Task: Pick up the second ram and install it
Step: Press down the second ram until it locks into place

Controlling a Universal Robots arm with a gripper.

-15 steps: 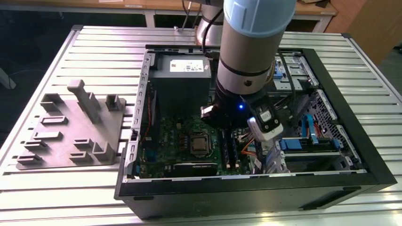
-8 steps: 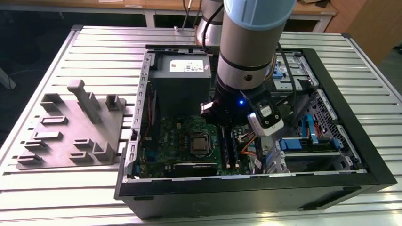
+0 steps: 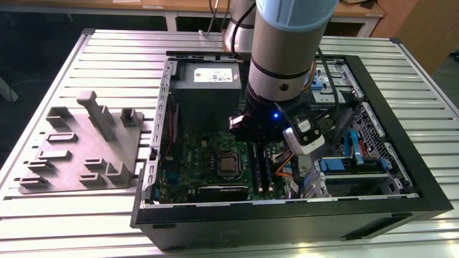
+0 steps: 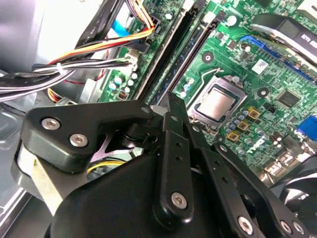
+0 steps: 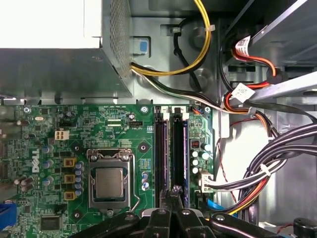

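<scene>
Status: installation under way, completion unconfirmed. The black-fingered pincer (image 5: 174,194) stands inside the open black computer case (image 3: 287,217), its fingers drawn together directly over the memory slots of the green motherboard (image 5: 119,130).

The second ram, a thin dark blue-green stick (image 5: 179,153), appears to lie edge-up in the slot beneath the fingertips. The fingers do not pinch it; I cannot tell whether they press on it, nor whether it is fully seated.

The grey plastic holder tray (image 3: 79,148) on the ribbed metal surface (image 3: 72,220) carries no stick.
</scene>
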